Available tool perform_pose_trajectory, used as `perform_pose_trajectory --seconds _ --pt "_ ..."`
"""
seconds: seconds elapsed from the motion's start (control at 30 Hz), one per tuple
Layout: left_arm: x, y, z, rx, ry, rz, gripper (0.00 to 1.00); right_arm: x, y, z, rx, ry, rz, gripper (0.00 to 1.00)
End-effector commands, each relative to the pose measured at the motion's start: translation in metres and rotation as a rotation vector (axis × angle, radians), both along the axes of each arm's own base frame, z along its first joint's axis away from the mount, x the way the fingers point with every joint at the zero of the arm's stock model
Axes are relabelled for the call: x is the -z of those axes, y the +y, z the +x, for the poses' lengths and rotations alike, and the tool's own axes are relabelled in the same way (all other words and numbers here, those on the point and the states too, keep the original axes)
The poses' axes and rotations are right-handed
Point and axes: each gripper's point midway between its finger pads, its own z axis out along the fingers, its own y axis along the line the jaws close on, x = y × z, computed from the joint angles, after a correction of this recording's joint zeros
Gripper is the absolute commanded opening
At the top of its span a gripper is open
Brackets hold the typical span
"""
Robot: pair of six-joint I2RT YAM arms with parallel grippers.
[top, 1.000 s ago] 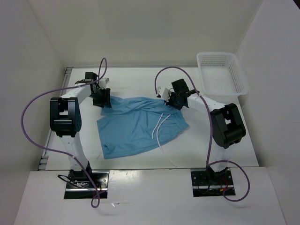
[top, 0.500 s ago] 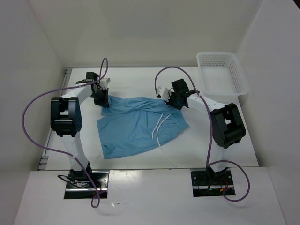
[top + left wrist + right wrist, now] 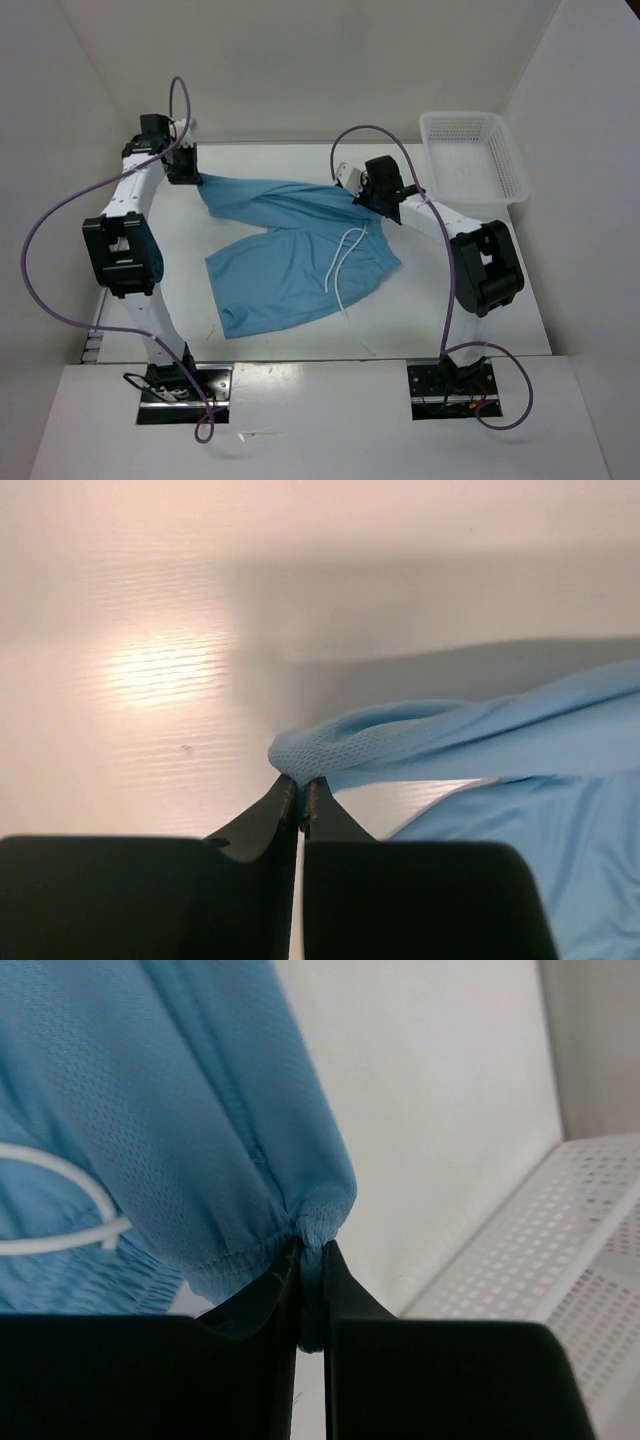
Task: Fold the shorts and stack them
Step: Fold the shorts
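Observation:
The light blue shorts (image 3: 285, 255) lie spread on the white table, their white drawstring (image 3: 343, 265) trailing across the right half toward the front. My left gripper (image 3: 187, 175) is shut on the shorts' far left corner; in the left wrist view the cloth (image 3: 420, 738) bunches right at the closed tips of that gripper (image 3: 301, 783). My right gripper (image 3: 365, 192) is shut on the far right corner, at the gathered waistband (image 3: 250, 1245), with a fold of cloth pinched between its tips (image 3: 311, 1252). The far edge is stretched between the two grippers and lifted a little.
A white plastic mesh basket (image 3: 472, 155) stands at the far right corner of the table; its perforated wall (image 3: 540, 1250) lies close to the right gripper. White enclosure walls rise on three sides. Purple cables loop above both arms.
The left gripper closed on the shorts' corner and pulled it back and to the left, stretching the far edge. The right gripper rose slightly with its corner.

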Motion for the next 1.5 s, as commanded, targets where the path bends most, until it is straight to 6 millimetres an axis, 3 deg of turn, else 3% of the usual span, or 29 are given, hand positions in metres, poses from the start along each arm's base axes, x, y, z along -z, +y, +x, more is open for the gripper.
perform_pose_trajectory --seconds 0.0,0.13,0.27,0.3,0.37,0.4,0.47,0.53,0.73,0.93,1.0,1.1,1.3,1.47 --pt "-0.040 0.009 -0.021 -0.018 -0.048 0.006 0.01 -0.062 -0.007 0.020 0.050 -0.172 0.030 0.00" --pt "-0.037 -0.009 -0.056 0.011 -0.002 -0.010 0.01 -0.074 -0.006 0.004 0.032 -0.167 0.062 0.00" --pt "-0.018 -0.019 -0.109 0.018 0.086 -0.033 0.08 -0.063 0.001 -0.027 -0.047 -0.072 0.098 0.00" --pt "0.005 -0.022 -0.131 0.017 0.164 -0.045 0.12 -0.050 -0.001 -0.037 -0.058 -0.029 0.094 0.00" --pt "0.028 -0.028 -0.160 0.021 0.271 -0.071 0.16 -0.039 0.003 -0.051 -0.085 0.018 0.118 0.00" --pt "0.046 -0.035 -0.177 0.031 0.333 -0.104 0.18 -0.020 0.000 -0.063 -0.099 0.069 0.098 0.00" --pt "0.065 -0.039 -0.194 0.034 0.413 -0.127 0.22 -0.004 0.006 -0.077 -0.144 0.113 0.074 0.00" --pt "0.075 -0.046 -0.206 0.044 0.456 -0.161 0.25 -0.003 0.009 -0.080 -0.161 0.121 0.062 0.00" --pt "0.080 -0.047 -0.215 0.045 0.462 -0.165 0.35 0.007 0.032 -0.092 -0.233 0.159 0.070 0.00" --pt "0.068 -0.045 -0.208 0.050 0.422 -0.113 0.43 0.010 0.031 -0.090 -0.225 0.164 0.059 0.00" --pt "0.064 -0.058 -0.213 0.101 0.408 -0.055 0.44 0.010 0.031 -0.090 -0.225 0.164 0.059 0.00" --pt "0.075 -0.071 -0.216 0.166 0.394 0.053 0.45 0.015 0.032 -0.088 -0.224 0.177 0.054 0.00" --pt "0.094 -0.083 -0.202 0.224 0.361 0.233 0.46 0.017 0.035 -0.084 -0.224 0.176 0.055 0.00" --pt "0.108 -0.074 -0.191 0.203 0.336 0.366 0.47 0.017 0.035 -0.084 -0.224 0.176 0.055 0.00"
